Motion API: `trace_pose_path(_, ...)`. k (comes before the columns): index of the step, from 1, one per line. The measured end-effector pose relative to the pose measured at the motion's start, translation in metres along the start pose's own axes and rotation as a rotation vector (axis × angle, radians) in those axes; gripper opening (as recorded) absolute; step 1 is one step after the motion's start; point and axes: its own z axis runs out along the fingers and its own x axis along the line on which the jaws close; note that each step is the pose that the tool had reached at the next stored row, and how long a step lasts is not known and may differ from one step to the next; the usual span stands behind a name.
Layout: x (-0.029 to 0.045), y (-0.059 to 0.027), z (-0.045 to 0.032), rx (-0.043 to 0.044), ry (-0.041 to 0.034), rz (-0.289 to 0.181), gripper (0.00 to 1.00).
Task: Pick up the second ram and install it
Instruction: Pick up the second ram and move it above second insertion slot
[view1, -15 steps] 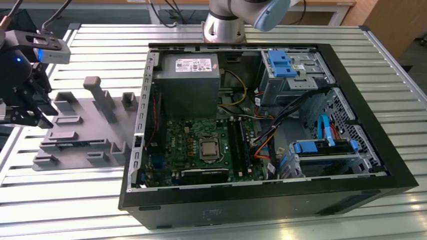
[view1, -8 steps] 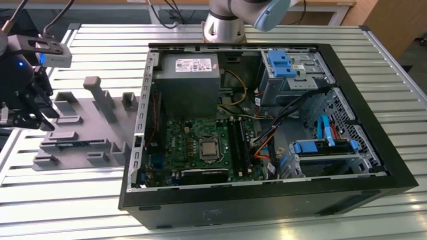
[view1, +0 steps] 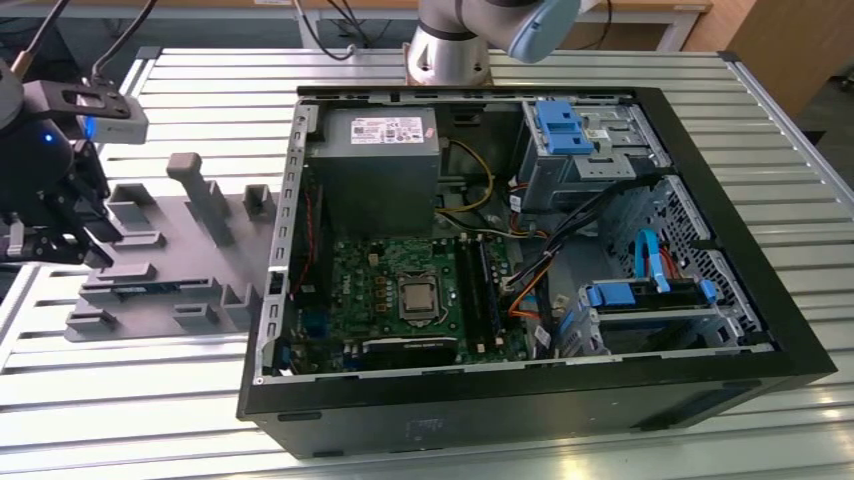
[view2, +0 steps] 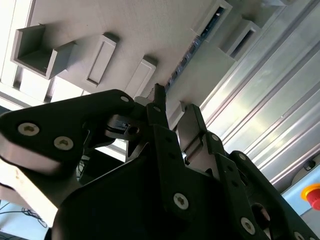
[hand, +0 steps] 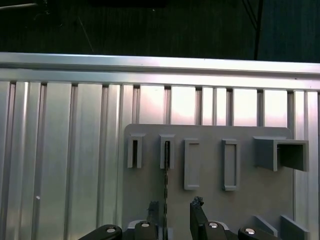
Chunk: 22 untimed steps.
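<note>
Standing on its long edge in a narrow holder, the second ram (hand: 165, 170) is seen in the first wrist view as a thin dark line across the gray fixture plate (hand: 235, 210). It is propped upright in this way so that both flat faces are offered to a pinch from above. The gripper (hand: 175, 203) is held low over that plate with its fingers spread, one to each side of the stick, and nothing is clamped between them. In the second wrist view the stick (view2: 191, 50) is shown running from its end holder towards the gap beside the fingers (view2: 159, 102). It appears nearer one finger than the other, though contact cannot be judged with certainty from either wrist view. In the exterior view the open computer case (view1: 467, 420) is laid on its side on the slatted metal table (view1: 787, 110), right beside the fixture plate. The motherboard (view1: 360, 275) and its black memory slots (view1: 481, 290) are thus turned upward to receive a stick. The pickup is judged not yet made
</note>
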Motion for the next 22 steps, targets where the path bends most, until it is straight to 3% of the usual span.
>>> trace_pose_path(16, 0.0012, -0.0003, 0.0169, -0.0001, 0.0023, 0.000, 0.38)
trace_pose_path(22, 0.0013, -0.0003, 0.0175, -0.0001, 0.0024, 0.000, 0.38)
